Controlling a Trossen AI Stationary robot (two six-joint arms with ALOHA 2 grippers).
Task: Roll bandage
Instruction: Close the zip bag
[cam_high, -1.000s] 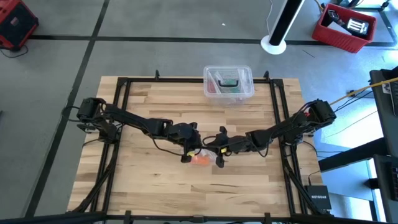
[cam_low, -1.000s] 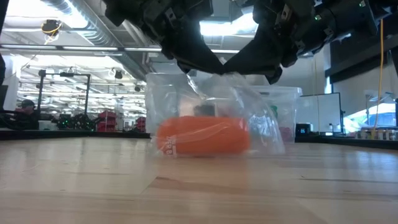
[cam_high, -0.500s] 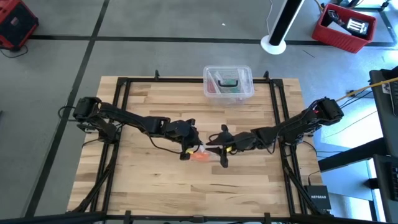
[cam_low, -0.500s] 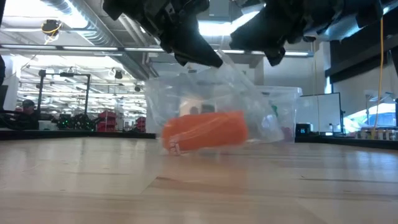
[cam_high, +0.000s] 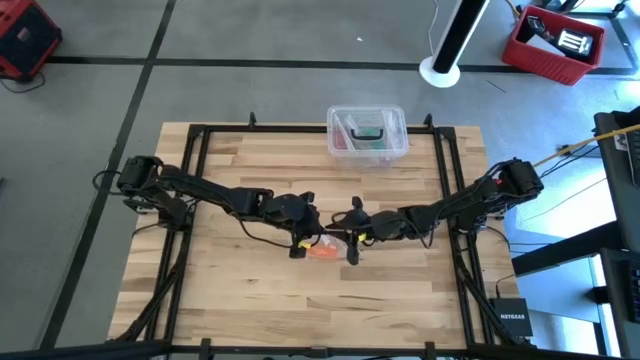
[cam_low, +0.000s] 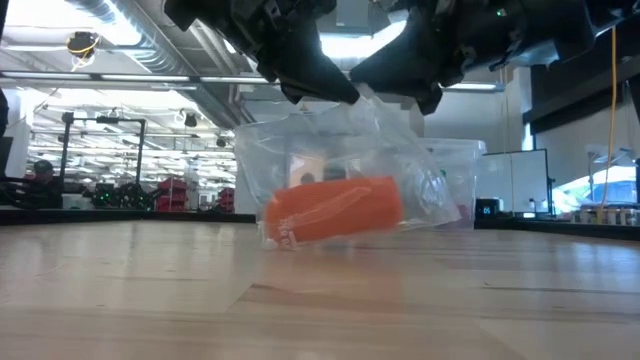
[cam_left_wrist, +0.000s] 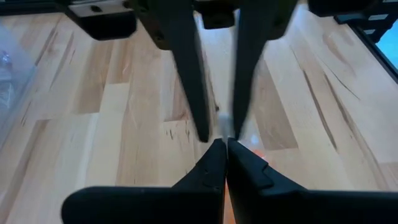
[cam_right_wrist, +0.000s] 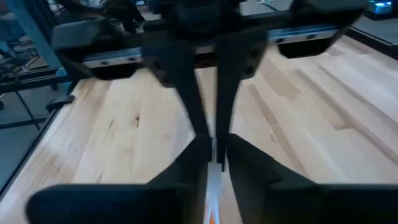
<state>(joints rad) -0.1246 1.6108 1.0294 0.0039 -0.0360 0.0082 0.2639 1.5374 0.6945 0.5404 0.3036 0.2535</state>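
Bandage (cam_low: 332, 210): orange roll lying tilted inside clear plastic bag (cam_low: 400, 165), near table (cam_high: 240, 290) centre, one end lifted slightly off wood. You are looking at both grippers meeting above it. Left gripper (cam_high: 306, 235): jaws clenched, pinching bag's top edge. Right gripper (cam_high: 351, 241): jaws closing on same edge, just beside left one. Clear plastic box (cam_high: 367, 133) sitting at table's far edge, well apart from the bag.

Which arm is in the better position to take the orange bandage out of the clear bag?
Neither clearly. The left gripper pinches and the right gripper is closing on the top of the clear bag, with the bandage inside. Perhaps the right should open and reach in, but this is uncertain.
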